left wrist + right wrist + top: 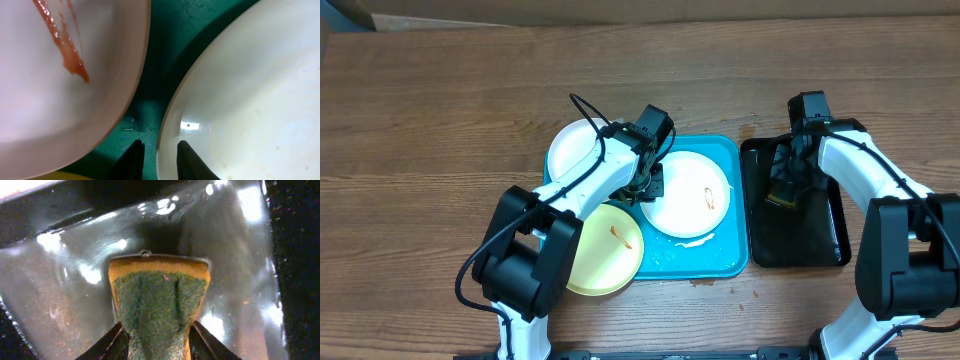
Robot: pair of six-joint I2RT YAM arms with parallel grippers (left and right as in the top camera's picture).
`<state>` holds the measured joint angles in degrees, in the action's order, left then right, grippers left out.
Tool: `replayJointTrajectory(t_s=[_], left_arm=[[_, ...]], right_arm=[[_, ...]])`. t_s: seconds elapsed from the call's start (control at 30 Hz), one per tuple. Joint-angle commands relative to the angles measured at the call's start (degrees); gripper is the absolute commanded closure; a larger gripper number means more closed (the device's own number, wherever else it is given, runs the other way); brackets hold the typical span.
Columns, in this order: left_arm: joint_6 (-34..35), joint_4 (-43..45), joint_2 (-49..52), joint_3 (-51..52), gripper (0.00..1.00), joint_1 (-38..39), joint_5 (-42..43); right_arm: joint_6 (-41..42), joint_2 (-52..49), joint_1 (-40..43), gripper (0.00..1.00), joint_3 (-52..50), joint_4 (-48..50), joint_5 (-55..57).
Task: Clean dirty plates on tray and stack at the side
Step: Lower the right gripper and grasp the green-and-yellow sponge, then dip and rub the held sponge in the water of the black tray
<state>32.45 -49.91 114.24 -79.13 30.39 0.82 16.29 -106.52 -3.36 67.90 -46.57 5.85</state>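
Observation:
The turquoise tray (725,255) holds a white plate (680,200) with a red smear. A pale yellow plate (600,255) with an orange streak overlaps the tray's left corner. A second white plate (575,150) lies at its upper left. My left gripper (647,187) is at the tray plate's left rim. In the left wrist view its fingers (134,161) straddle a white plate's rim (165,125) with gaps on both sides, beside a red-streaked plate (60,75). My right gripper (157,326) is closing on a green-faced yellow sponge (157,290).
A narrow black tray (820,240) with a wet film lies right of the turquoise one, under my right gripper (785,185). White foam sits on the turquoise tray floor near its front edge (692,243). Bare wooden table (440,120) surrounds both trays.

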Motion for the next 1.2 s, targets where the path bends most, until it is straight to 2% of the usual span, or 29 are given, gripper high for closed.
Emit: replayJointTrajectory(t_s=[0.0, 0.03, 0.07, 0.1, 0.13, 0.23, 0.4, 0.43, 0.47, 0.5, 0.7, 0.8, 0.83, 0.87, 1.17], left_arm=[[-0.8, 0.0, 0.4, 0.3, 0.75, 0.3, -1.0], [-0.8, 0.0, 0.4, 0.3, 0.75, 0.3, -1.0], [-0.8, 0.1, 0.4, 0.3, 0.75, 0.3, -1.0], [-0.8, 0.2, 0.4, 0.3, 0.75, 0.3, -1.0], [-0.8, 0.3, 0.4, 0.3, 0.75, 0.3, -1.0], [-0.8, 0.7, 0.4, 0.3, 0.71, 0.3, -1.0], [-0.7, 1.3, 0.4, 0.3, 0.72, 0.3, -1.0], [-0.7, 1.3, 0.4, 0.3, 0.72, 0.3, -1.0], [-0.7, 1.3, 0.4, 0.3, 0.73, 0.3, -1.0], [-0.7, 1.1, 0.4, 0.3, 0.72, 0.4, -0.9], [-0.7, 0.7, 0.4, 0.5, 0.71, 1.2, -1.3], [-0.7, 1.0, 0.4, 0.5, 0.72, 1.2, -1.4], [-0.8, 1.1, 0.4, 0.5, 0.71, 1.2, -1.4], [-0.8, 1.2, 0.4, 0.5, 0.71, 1.2, -1.4], [-0.8, 1.4, 0.4, 0.5, 0.67, 1.0, -2.8]], right_arm=[[0.5, 0.0, 0.2, 0.61, -0.3, -0.3, -2.6], [0.5, 0.0, 0.2, 0.64, -0.4, -0.4, -3.0], [0.5, 0.0, 0.2, 0.73, -0.5, -0.5, -3.0], [0.5, 0.0, 0.2, 0.91, -0.5, -0.7, -3.0], [0.5, 0.0, 0.2, 0.96, -0.5, -1.0, -3.0], [-0.2, 0.0, 0.2, 0.96, -0.5, -2.3, -3.0], [-1.8, 0.0, 0.2, 0.96, -0.4, -2.8, -2.9], [-2.3, 0.0, 0.2, 0.92, -0.4, -2.8, -2.9], [-2.6, 0.0, 0.2, 0.83, -0.4, -2.8, -2.9], [-2.6, 0.0, 0.2, 0.81, -0.4, -3.0, -3.0], [-2.6, 0.0, 0.2, 0.78, -0.5, -4.4, -3.0], [-2.6, 0.0, 0.2, 0.80, -0.5, -4.7, -3.0], [-2.5, 0.0, 0.2, 0.91, -0.5, -4.9, -3.0], [-2.5, 0.0, 0.2, 0.96, -0.5, -5.2, -3.0], [-7.7, 0.2, 0.2, 0.96, 2.9, -10.2, -2.5]])
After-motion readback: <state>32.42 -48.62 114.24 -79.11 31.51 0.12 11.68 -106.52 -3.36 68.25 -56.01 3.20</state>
